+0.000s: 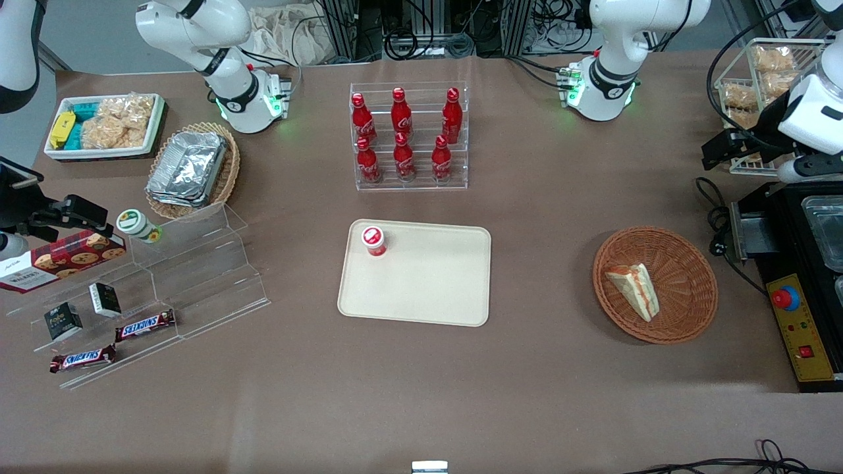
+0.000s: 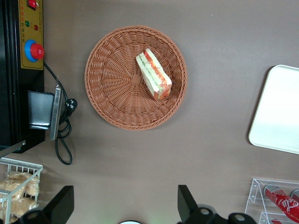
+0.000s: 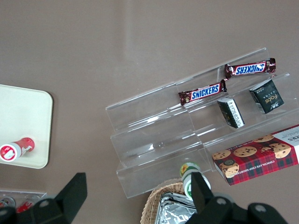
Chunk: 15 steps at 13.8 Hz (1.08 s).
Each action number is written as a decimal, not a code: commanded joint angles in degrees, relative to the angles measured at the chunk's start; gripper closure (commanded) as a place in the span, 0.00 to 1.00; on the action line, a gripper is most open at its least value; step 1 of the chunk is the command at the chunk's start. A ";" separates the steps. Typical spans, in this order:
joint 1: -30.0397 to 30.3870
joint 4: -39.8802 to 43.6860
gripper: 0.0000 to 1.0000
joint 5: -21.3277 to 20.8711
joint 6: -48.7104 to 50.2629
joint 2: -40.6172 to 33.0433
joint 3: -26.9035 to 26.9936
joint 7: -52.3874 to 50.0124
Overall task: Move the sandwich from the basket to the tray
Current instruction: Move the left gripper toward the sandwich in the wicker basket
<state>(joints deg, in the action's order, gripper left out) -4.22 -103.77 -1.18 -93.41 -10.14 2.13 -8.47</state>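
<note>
Front view shows a brown table with a round reddish-brown wicker basket [image 1: 685,263] toward the working arm's end. Inside the basket lies the sandwich [image 1: 633,288], a pale triangular wedge with orange-red and green filling along one edge, resting on the part of the basket floor nearest the tray. The cream tray [image 1: 421,289] sits flat at the middle of the table, well apart from the basket, and a small red-capped bottle [image 1: 373,239] stands on one corner of it. A clear rack of red soda bottles [image 1: 408,135] stands farther from the front camera than the tray. In the left wrist view the gripper [image 2: 125,205] hangs high above the table, its two dark fingers [image 2: 63,203] spread wide with nothing between them, clear of the basket and not touching the sandwich [image 2: 153,74]. A black control box with a red button [image 1: 785,298] sits beside the basket at the table edge.
</note>
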 commanded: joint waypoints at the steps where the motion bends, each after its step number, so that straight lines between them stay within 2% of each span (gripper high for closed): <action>1: -0.79 1.64 0.00 0.65 1.48 0.39 0.94 1.00; 5: -0.26 2.25 0.00 0.82 -0.10 2.40 1.29 0.38; 7: -0.17 2.25 0.00 2.40 -0.80 3.54 1.30 0.82; 11: -0.26 2.34 0.00 2.58 -5.62 11.26 1.38 -0.66; 15: -0.61 0.94 0.00 2.58 -13.10 18.48 1.12 -8.49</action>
<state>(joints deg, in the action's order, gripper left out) -4.21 -103.36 0.45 -104.65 5.45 3.07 -14.37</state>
